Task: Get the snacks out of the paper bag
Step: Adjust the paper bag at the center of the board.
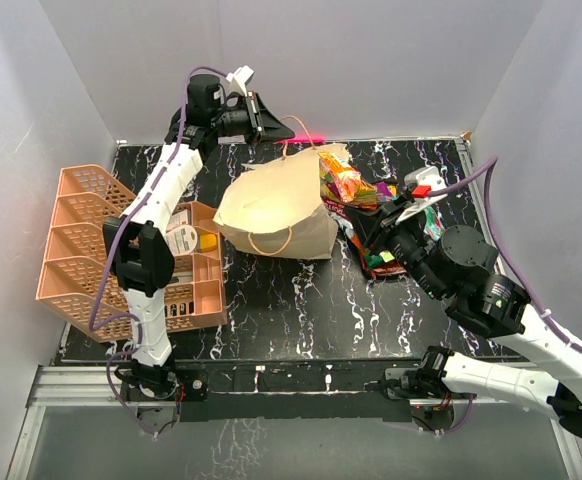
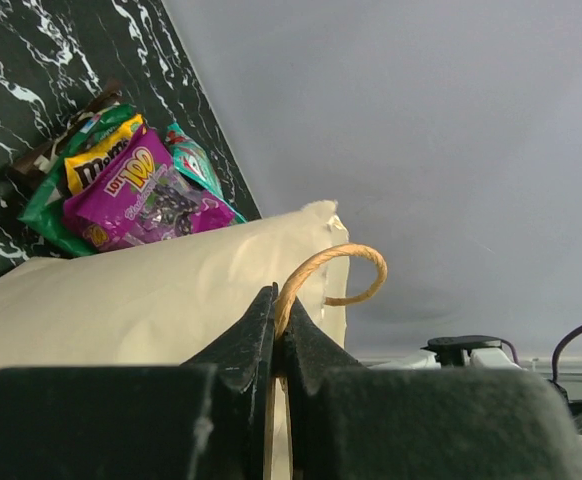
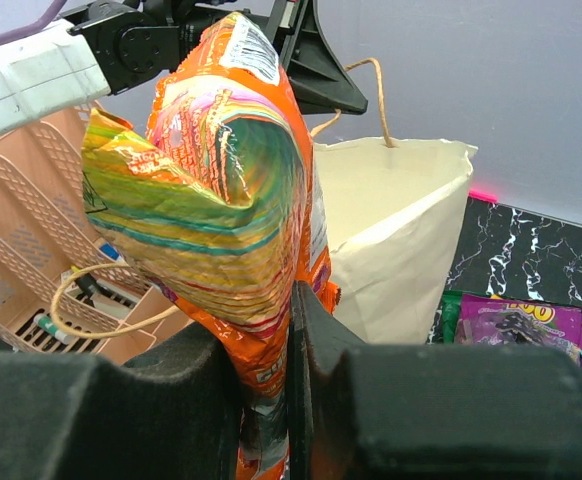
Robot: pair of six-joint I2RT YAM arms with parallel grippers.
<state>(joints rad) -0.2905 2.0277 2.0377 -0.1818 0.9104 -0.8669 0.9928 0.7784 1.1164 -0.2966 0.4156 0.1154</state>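
The tan paper bag [image 1: 271,210] stands upright mid-table, its mouth facing up. My left gripper [image 1: 283,128] hangs over the bag's far edge, shut on one looped handle [image 2: 339,260] of the paper bag [image 2: 151,295]. My right gripper [image 3: 286,330] is shut on the lower end of an orange and yellow snack packet [image 3: 221,170], held up just outside the bag's mouth [image 1: 343,180]. More snacks [image 1: 383,252] lie in a heap on the table to the right of the bag, under the right arm. A purple packet [image 2: 146,200] tops that heap.
An orange mesh basket [image 1: 81,240] with white tubes and bottles stands at the left, touching the bag's near-left corner. Grey walls close in the table at the back and on both sides. The bag's second handle [image 1: 271,240] lies flat on its side.
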